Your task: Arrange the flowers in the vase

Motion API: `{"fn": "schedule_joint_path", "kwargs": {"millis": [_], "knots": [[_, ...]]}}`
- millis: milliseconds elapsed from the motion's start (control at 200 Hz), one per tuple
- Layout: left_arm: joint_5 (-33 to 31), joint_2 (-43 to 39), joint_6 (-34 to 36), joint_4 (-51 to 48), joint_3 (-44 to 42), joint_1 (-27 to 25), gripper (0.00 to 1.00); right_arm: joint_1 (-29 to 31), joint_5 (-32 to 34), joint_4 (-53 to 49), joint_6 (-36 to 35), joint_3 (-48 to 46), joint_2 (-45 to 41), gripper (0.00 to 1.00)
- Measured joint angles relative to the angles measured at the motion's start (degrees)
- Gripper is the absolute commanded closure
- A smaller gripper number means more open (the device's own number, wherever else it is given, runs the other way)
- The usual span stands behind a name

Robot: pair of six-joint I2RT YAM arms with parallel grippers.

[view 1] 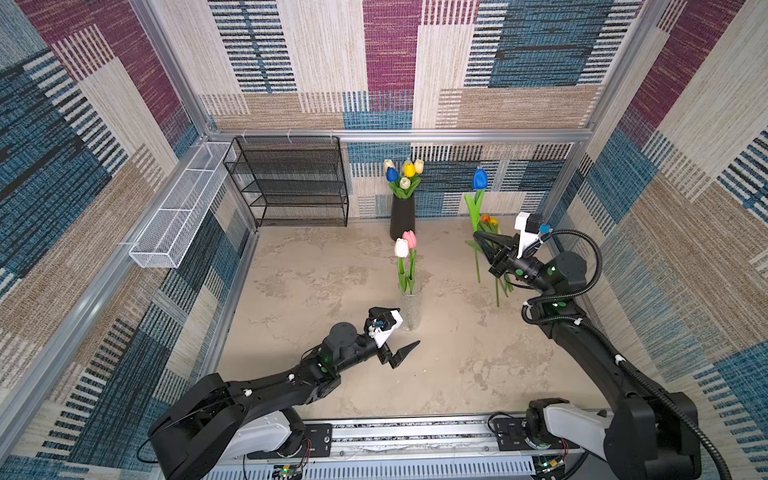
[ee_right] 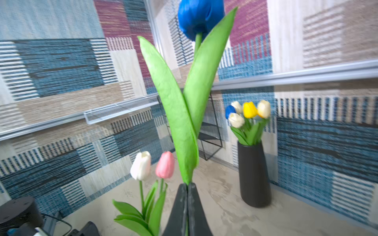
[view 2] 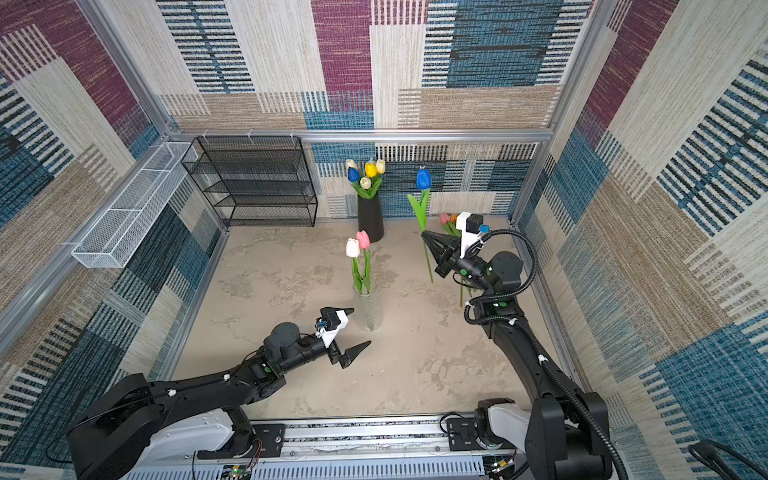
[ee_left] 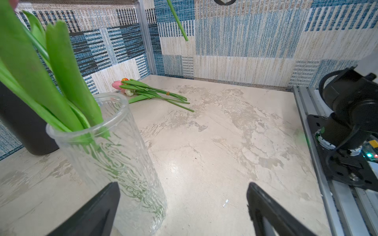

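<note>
Mottled beige surface [view 1: 332, 270] is sitting boxed by patchwork-fabric walls [view 1: 374, 62] on three sides; the arms' rail [view 1: 415, 434] is running along the near edge. Black rack [view 1: 286, 183] is standing in the far left corner, white basket [view 1: 178, 208] hanging on the left wall. Black vase [view 1: 402, 216] with a bouquet [view 1: 405, 174] is standing against the far wall. Glass vase [view 1: 410, 309] is standing mid-surface, holding a white tulip [view 1: 401, 248] and a pink tulip [view 1: 410, 239]. Left hand [view 1: 407, 326] is hovering just near of it, spread wide, grasping nothing. Right hand [view 1: 477, 237] is clenching the blue tulip [view 1: 473, 210] below its leaves, upright, off the surface, far right. Left half is lying open. Loose bunch [ee_left: 151, 93] is lying far right; the right hand is hiding most of it in both top views.
</note>
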Motion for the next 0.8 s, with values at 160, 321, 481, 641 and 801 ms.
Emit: {"fn": "schedule_joint_path", "kwargs": {"millis": [160,321,481,641,801], "knots": [[0.0,-0.2,0.0,0.0,0.0,0.0,0.01,8.2,1.9,13.8,3.2,-2.8,0.9,1.00],[-0.5,-0.4,0.0,0.1,-0.3,0.0,0.01,14.8,10.1,28.9,7.8,-8.5,5.0,1.00],[-1.2,-1.0,0.0,0.2,-0.8,0.0,0.00,18.2,16.1,34.0,11.1,-7.3,11.0,1.00],[-1.2,-1.0,0.0,0.3,-0.8,-0.1,0.01,21.0,18.3,34.6,12.0,-4.2,16.3,1.00],[-1.2,-1.0,0.0,0.3,-0.8,-0.1,0.01,21.7,19.9,34.8,10.8,-3.1,19.0,1.00]]}}
